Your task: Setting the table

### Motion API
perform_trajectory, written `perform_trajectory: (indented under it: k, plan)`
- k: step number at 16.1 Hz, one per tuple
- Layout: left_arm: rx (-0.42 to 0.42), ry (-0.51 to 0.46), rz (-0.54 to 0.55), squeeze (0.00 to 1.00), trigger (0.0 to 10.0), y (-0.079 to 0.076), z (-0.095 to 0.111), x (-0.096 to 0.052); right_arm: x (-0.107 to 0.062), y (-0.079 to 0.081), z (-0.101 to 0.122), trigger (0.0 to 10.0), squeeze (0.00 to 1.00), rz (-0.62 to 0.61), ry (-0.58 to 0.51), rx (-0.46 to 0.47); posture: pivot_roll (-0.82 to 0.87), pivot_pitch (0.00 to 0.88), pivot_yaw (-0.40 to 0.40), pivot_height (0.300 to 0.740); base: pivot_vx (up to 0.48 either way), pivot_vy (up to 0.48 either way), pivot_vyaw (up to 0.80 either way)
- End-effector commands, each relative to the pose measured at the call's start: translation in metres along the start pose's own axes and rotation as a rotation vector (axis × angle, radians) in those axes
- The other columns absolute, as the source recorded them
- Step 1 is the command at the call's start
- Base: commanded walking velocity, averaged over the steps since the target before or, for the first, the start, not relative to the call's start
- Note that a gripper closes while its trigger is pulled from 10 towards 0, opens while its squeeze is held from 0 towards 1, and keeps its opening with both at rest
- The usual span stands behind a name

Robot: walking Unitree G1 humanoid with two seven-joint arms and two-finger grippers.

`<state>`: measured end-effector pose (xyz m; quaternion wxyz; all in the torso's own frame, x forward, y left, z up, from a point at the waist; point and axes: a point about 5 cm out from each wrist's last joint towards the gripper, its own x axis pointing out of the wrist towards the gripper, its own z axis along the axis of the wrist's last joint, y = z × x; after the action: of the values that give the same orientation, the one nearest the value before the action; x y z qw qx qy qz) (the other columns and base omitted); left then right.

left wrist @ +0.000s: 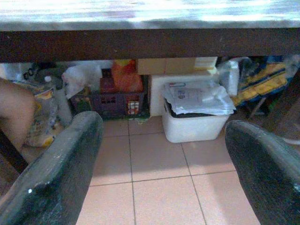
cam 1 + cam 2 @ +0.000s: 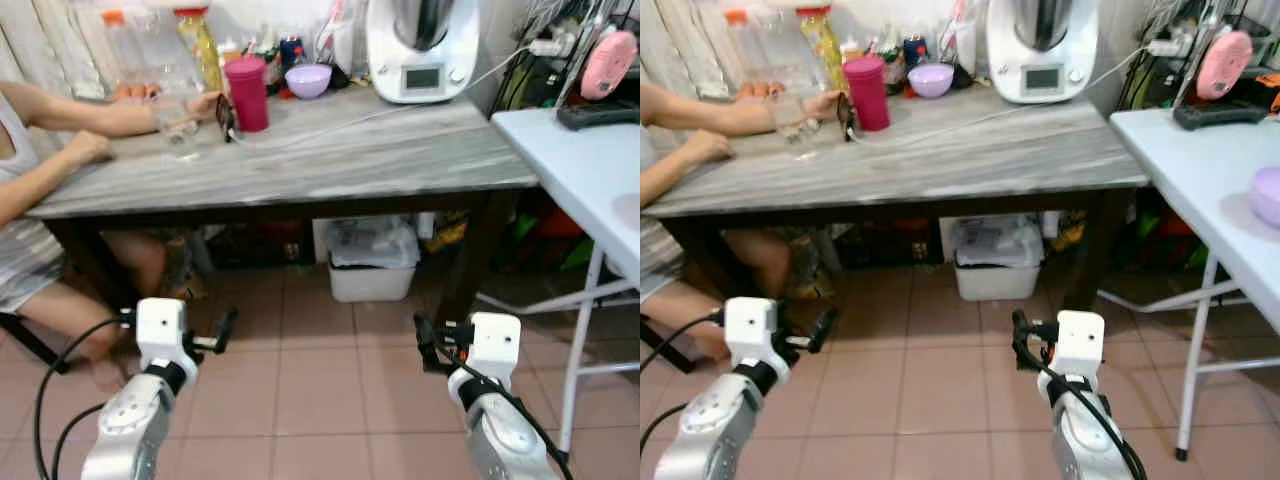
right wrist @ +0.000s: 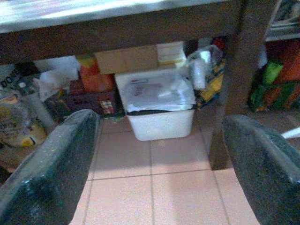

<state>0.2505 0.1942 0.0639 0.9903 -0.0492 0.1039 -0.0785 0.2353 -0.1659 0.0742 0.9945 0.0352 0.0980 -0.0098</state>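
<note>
A grey wood-grain table [image 2: 330,160] stands on a pink tiled floor [image 2: 320,390], and everything else is placed from it. Both arms are held low in front of its near edge, slightly above the tabletop's height: the left gripper [image 1: 161,180] and the right gripper [image 3: 161,176] each have their two black fingers spread wide apart with nothing between them, pointing under the table. Beneath the table sits a white plastic bin [image 2: 372,262] stuffed with bags, among other boxes and bundles. On the tabletop, toward its far left corner, a person seated at the table's left side has a hand [image 2: 205,104] behind a clear glass [image 2: 175,118]. Just right of that glass stands a magenta tumbler [image 2: 247,92], and behind it, near the far edge, a small lilac bowl [image 2: 308,80]. A white kitchen appliance [image 2: 420,50] occupies the far right of the tabletop, its cord trailing across the surface. To the table's right stands a pale blue folding table [image 2: 580,170], with another lilac bowl [image 2: 1268,195] on it.
</note>
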Motion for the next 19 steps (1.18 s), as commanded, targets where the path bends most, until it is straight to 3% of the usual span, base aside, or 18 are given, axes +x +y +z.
perform_trajectory:
  k: [1, 15, 19]
  plan:
    - [0.016, -0.006, -0.013, 0.00, 10.0, -0.003, 0.002, 0.001, 0.000, -0.003, 0.002, 10.0, 0.00, -0.010, -0.002, -0.003, -0.16, 0.010, 0.086, 0.740, 0.000, -0.420, 0.00]
    - [0.016, -0.009, -0.012, 0.00, 10.0, -0.003, 0.003, 0.000, -0.001, -0.004, 0.005, 10.0, 0.00, -0.007, -0.017, -0.007, -0.16, 0.013, 0.087, 0.740, 0.000, -0.422, 0.00]
    - [-0.051, -0.143, -0.012, 0.00, 10.0, -0.006, 0.042, 0.000, -0.007, 0.004, 0.054, 10.0, 0.00, 0.047, -0.225, -0.130, -0.16, 0.021, 0.085, 0.740, 0.000, -0.080, 0.00]
